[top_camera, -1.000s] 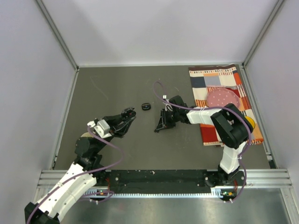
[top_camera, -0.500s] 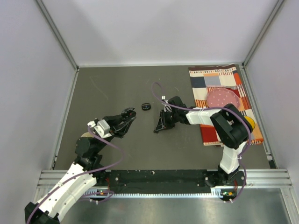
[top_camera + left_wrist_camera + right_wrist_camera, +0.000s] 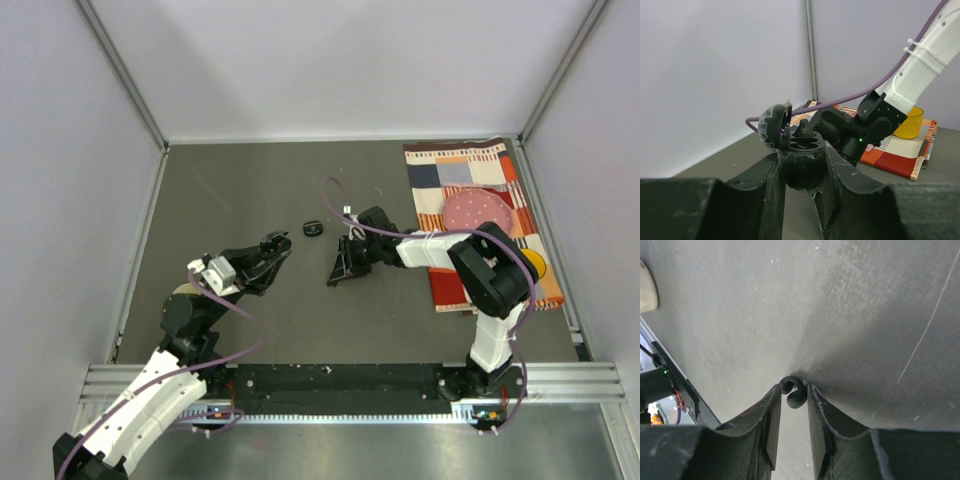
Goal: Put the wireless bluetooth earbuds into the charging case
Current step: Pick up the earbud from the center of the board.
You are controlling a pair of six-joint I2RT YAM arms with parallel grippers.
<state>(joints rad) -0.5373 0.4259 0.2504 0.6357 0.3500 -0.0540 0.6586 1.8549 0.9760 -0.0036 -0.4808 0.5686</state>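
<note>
My left gripper [image 3: 274,246] is shut on the open black charging case [image 3: 801,167] and holds it above the table, lid [image 3: 774,125] tipped up to the left. Two wells show in the case top. A small black bit with a red mark [image 3: 804,130] stands at its far rim. My right gripper [image 3: 336,278] points down at the table, part open around a tiny black curled earbud [image 3: 794,392] at the table surface. Its fingertips [image 3: 774,396] are on both sides of the earbud. A small black oval pod [image 3: 313,229] lies on the table between the two grippers.
A striped cloth [image 3: 445,172] lies at the right with a pink plate [image 3: 478,212] and a yellow cup [image 3: 536,266] on it. A beige round object [image 3: 183,292] sits by the left arm. Metal rails border the table.
My right gripper has shifted slightly left and nearer along the table. The left gripper with the case has not moved.
</note>
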